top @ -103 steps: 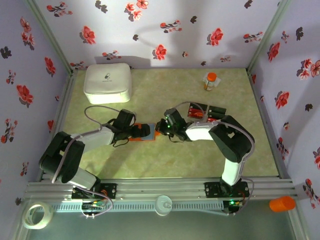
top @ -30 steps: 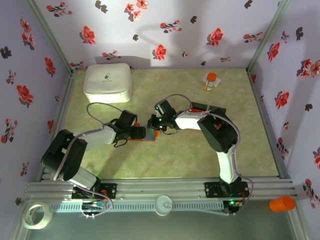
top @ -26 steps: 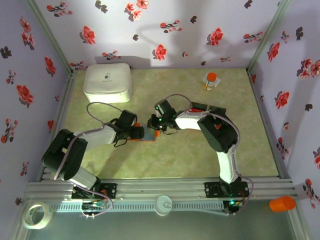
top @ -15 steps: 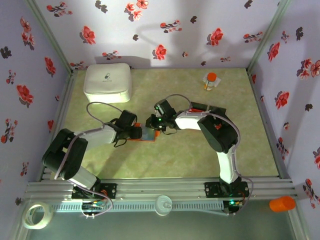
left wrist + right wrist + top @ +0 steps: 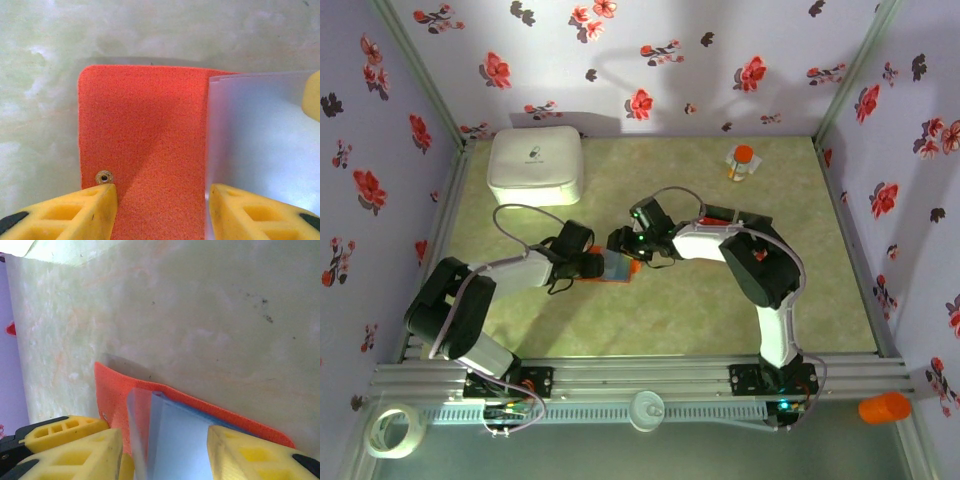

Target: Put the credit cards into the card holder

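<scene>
Both jaws parted, empty: my left gripper (image 5: 161,202) steadies the card holder (image 5: 145,125) (pockets splayed); I'd lift the right gripper (image 5: 165,452) straight.

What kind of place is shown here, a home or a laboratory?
Probably a small robot test cell, not a home: the left arm and right arm are bolted to a metal rail, and flower-print walls box in a green tabletop.
</scene>
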Controlling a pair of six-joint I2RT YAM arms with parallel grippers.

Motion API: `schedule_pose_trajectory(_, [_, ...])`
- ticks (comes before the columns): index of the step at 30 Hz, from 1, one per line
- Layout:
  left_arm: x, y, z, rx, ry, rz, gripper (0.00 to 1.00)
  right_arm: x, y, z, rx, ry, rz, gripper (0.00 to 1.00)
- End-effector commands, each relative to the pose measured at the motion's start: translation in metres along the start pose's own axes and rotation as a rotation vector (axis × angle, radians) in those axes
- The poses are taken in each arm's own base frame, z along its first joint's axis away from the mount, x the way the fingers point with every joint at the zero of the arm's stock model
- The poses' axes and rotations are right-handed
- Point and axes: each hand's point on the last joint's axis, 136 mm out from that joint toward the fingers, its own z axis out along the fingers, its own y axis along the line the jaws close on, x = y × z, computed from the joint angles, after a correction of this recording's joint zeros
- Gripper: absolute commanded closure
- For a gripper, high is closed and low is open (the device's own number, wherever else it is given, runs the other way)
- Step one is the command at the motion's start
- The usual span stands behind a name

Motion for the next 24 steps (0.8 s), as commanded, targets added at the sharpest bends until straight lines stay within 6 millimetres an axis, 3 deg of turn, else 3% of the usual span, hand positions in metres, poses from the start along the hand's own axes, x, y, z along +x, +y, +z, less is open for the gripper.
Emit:
schedule_pose_trajectory(1, [0.032,0.004,0.010,-0.010,0.114,0.018,0.48,-0.001,-0.007,-0.006,0.020,-0.021,0.024,0.45])
schedule_pose_trajectory(6, [0.032,0.004,0.010,-0.009,0.113,0.018,0.48,0.000,-0.004,-0.006,-0.001,-0.017,0.029,0.45])
schedule_pose_trajectory(17, [0.024,0.000,0.005,0.001,0.093,0.016,0.47,-0.001,0.018,-0.003,-0.080,0.023,0.024,0.65])
schedule_pose_trajectory(24, [0.017,-0.004,-0.002,0.014,0.070,0.009,0.42,-0.002,0.033,-0.003,-0.137,0.042,0.028,0.71])
